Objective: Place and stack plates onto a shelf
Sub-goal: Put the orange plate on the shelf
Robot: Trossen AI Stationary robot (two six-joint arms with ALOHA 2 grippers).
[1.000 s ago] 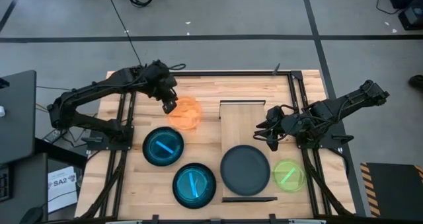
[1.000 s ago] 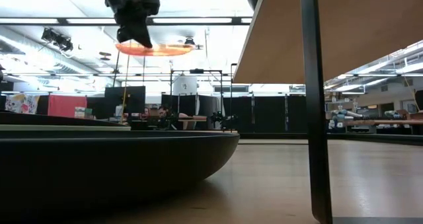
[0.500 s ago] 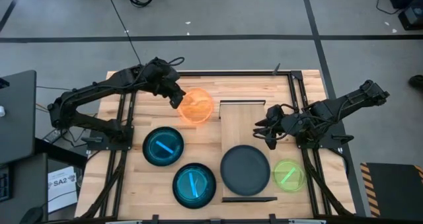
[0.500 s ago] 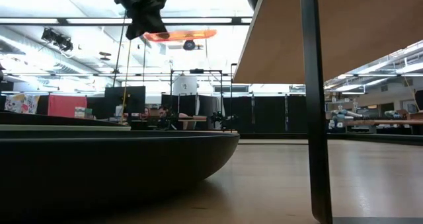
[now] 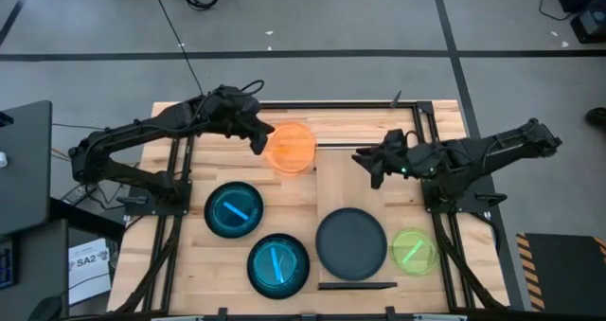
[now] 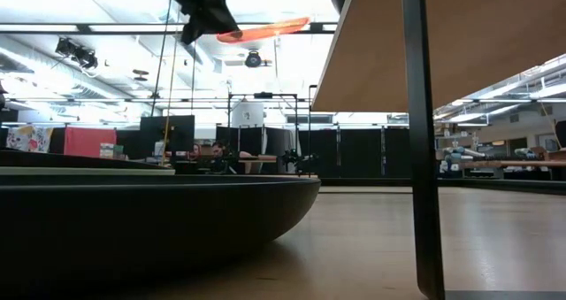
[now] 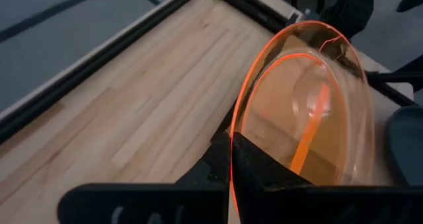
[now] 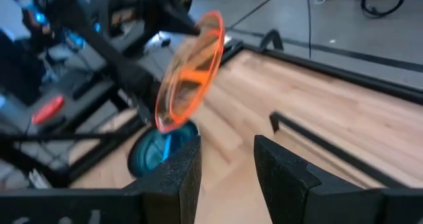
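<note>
Since earlier: orange plate (image 5: 290, 147) carried rightward, right gripper (image 5: 371, 163) advanced toward it | left gripper (image 5: 261, 137) clenched on plate's rim, aloft just left of shelf (image 5: 343, 169); right jaws parted, empty | left arm nearer; shelf lay rightward

glossy translucent orange plate (image 5: 290, 147) (plastic), wood tabletop (image 5: 360, 132)

Two teal plates (image 5: 235, 210), one orange (image 5: 290, 147), one black (image 5: 351, 244), one green (image 5: 414, 250).

Wooden tabletop (image 5: 369, 127), grey floor (image 5: 312, 18)
</note>
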